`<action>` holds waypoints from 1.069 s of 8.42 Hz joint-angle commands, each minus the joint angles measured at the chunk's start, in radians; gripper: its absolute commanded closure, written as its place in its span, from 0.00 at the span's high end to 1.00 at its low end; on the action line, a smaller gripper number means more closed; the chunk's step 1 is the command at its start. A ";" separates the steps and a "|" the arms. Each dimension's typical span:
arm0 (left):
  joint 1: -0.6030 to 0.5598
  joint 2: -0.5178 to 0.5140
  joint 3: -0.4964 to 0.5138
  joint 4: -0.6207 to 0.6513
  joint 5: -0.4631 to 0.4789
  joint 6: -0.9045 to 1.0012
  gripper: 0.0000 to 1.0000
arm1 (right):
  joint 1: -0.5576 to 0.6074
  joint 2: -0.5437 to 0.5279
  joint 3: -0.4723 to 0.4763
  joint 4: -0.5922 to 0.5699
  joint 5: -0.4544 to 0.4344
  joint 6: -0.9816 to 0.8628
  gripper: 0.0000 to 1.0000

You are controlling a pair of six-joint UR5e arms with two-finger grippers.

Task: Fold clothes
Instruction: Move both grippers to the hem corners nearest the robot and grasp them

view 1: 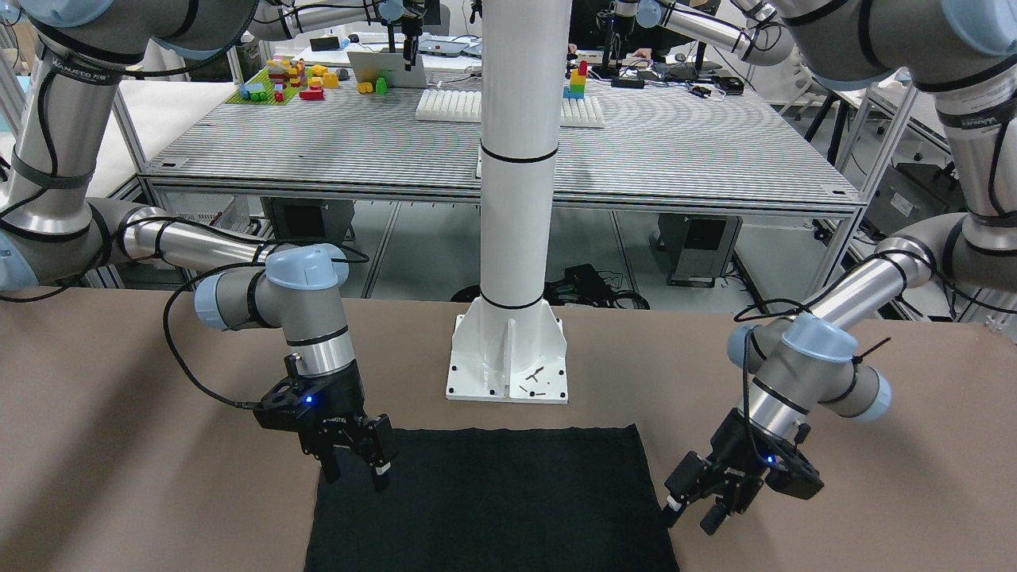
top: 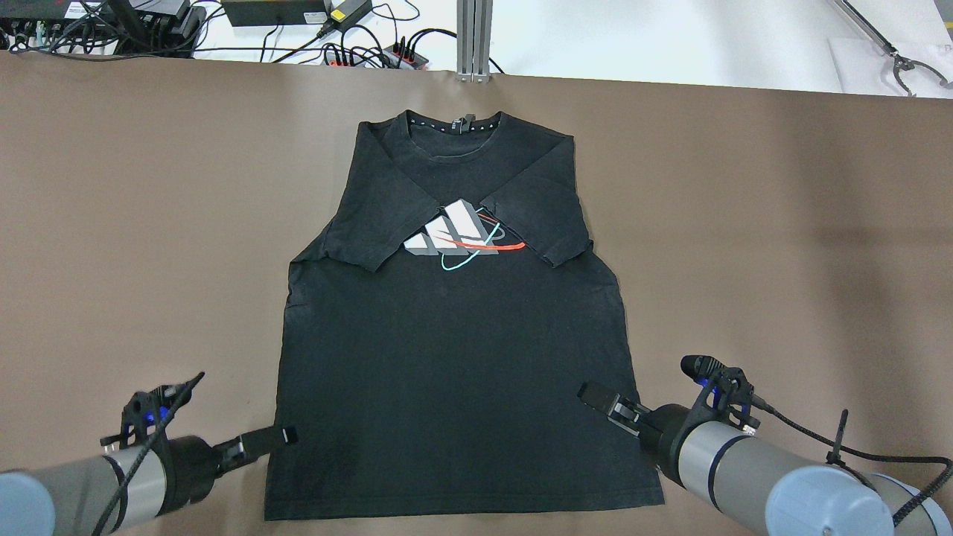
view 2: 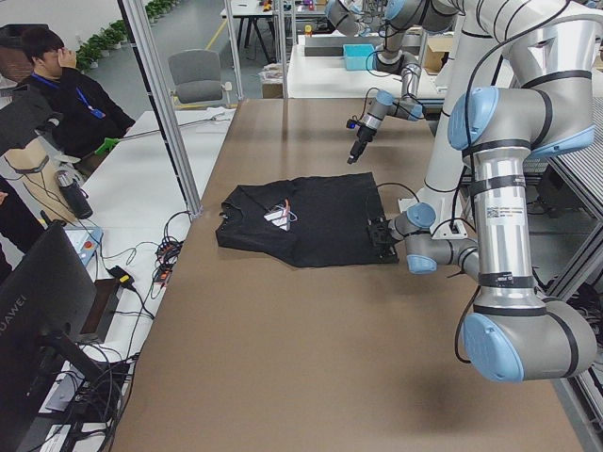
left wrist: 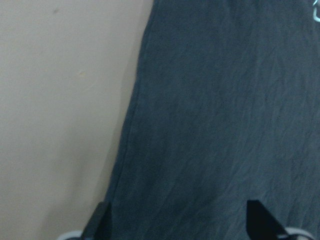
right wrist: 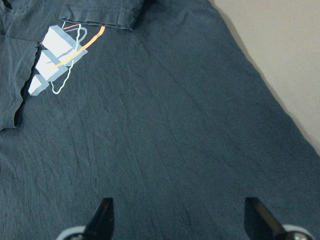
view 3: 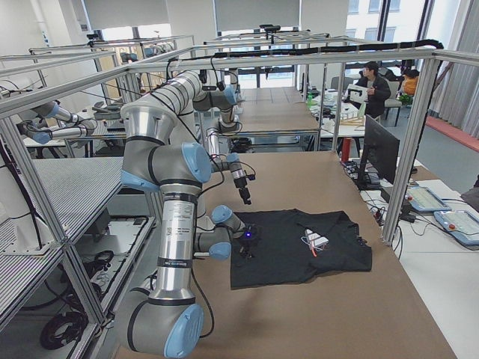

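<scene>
Black T-shirt (top: 454, 357) flat at mid-desk (top: 112, 223), collar toward the far edge, hem toward the robot's edge, both sleeves folded in over the chest logo (top: 461, 234). Left gripper (view 1: 690, 516) spread wide, straddling the shirt's side edge near the hem. Right gripper (view 1: 356, 477) likewise wide, over cloth by the opposite side.

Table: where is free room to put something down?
Wide bare table on both sides of the shirt, and a narrow strip beyond its collar. Crowded at the shirt's hem corners, where the left gripper and right gripper hover.
</scene>
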 commanded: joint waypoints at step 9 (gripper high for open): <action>0.241 0.033 0.036 0.059 0.220 -0.111 0.90 | -0.036 -0.051 -0.018 0.120 -0.041 0.009 0.94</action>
